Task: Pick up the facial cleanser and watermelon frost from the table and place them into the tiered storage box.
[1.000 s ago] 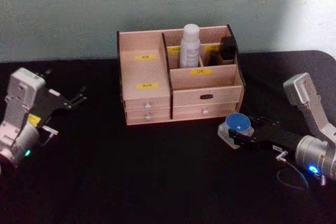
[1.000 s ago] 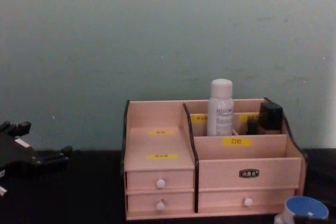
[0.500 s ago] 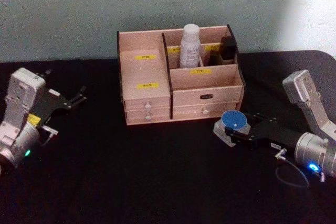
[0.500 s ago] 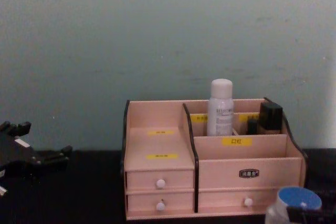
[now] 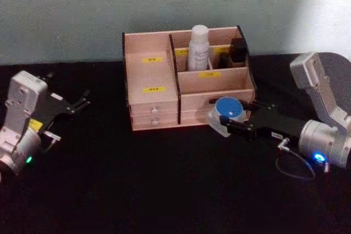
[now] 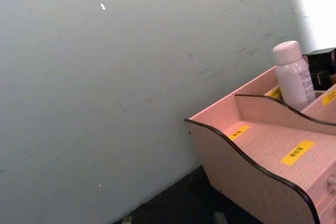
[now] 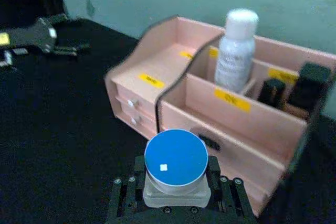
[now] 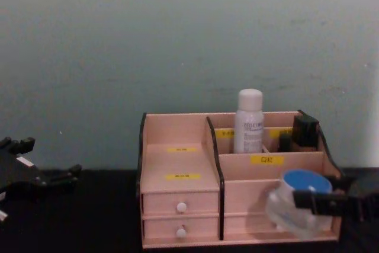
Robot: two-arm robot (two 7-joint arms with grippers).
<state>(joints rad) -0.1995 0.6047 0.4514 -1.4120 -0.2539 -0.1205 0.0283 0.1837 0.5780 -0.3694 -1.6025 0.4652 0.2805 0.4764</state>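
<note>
Right gripper (image 5: 229,120) is closed on a blue-lidded jar (image 7: 176,159), one finger clamped on either side of the body. The jar is carried clear of the black table (image 5: 164,184), just in front of the tiered storage box (image 5: 152,101), at about drawer-front height. We cannot tell which of the two task items it is. Step in hand, as we judge it: lift and carry to a compartment. To do it well, we should raise the jar above the front wall before moving forward and keep the lid level. The open left shelf over the two small drawers looks the best target. The white bottle (image 5: 198,47) and dark items (image 5: 237,51) beyond the jar crowd the rear slots, so we should stop short of them and release low. The jar is squat, with a translucent body and a flat round lid bearing a small pale mark. Left gripper (image 5: 82,100) is parked well to the far side, fingers apart and empty.
</note>
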